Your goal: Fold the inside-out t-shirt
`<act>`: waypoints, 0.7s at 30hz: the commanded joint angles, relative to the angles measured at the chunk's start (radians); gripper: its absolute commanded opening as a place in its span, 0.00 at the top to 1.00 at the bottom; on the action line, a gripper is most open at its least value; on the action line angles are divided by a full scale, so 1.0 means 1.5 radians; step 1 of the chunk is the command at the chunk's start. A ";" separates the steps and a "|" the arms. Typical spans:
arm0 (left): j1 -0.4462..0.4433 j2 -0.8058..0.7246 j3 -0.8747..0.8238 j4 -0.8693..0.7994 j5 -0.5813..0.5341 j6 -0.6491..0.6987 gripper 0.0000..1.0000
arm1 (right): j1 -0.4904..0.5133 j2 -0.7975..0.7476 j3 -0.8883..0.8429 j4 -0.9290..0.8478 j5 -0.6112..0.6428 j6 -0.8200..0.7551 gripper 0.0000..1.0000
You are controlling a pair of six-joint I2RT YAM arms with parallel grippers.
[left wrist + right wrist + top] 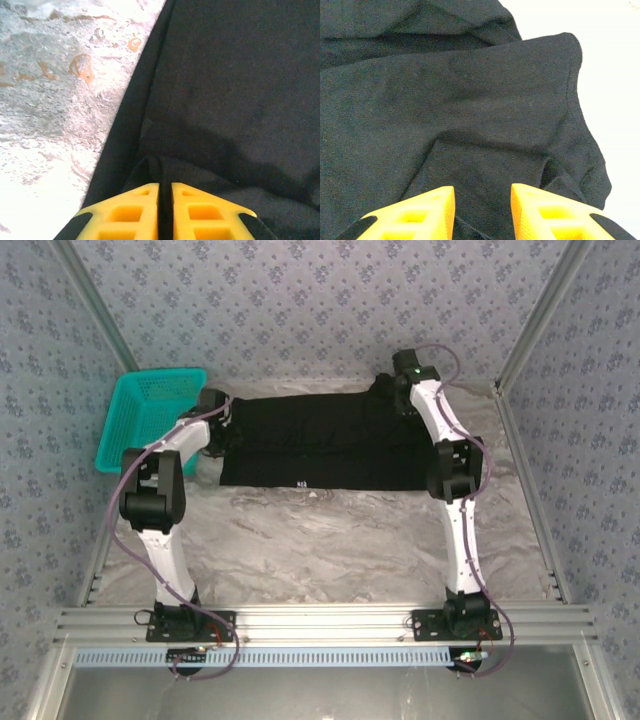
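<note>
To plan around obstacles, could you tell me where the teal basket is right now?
In the top external view, the teal plastic basket sits at the far left corner of the table, just left of the black t-shirt.

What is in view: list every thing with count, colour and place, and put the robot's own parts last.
t-shirt: one, black, laid as a wide band across the far part of the table.
basket: one, teal, far left corner, beside the t-shirt's left end.
table: one, grey-white marbled, under the t-shirt.
left arm: one, white and black, based near left, reaching to the t-shirt's left end.
right arm: one, white and black, based near right, reaching to the t-shirt's right end.
left hand: one, yellow fingers, shut on a fold of the t-shirt.
right hand: one, yellow fingers, open over the t-shirt.
</note>
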 commanded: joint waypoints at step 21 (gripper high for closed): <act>-0.050 -0.123 -0.197 0.108 0.106 0.021 0.47 | -0.134 -0.364 -0.672 0.256 -0.257 0.073 0.60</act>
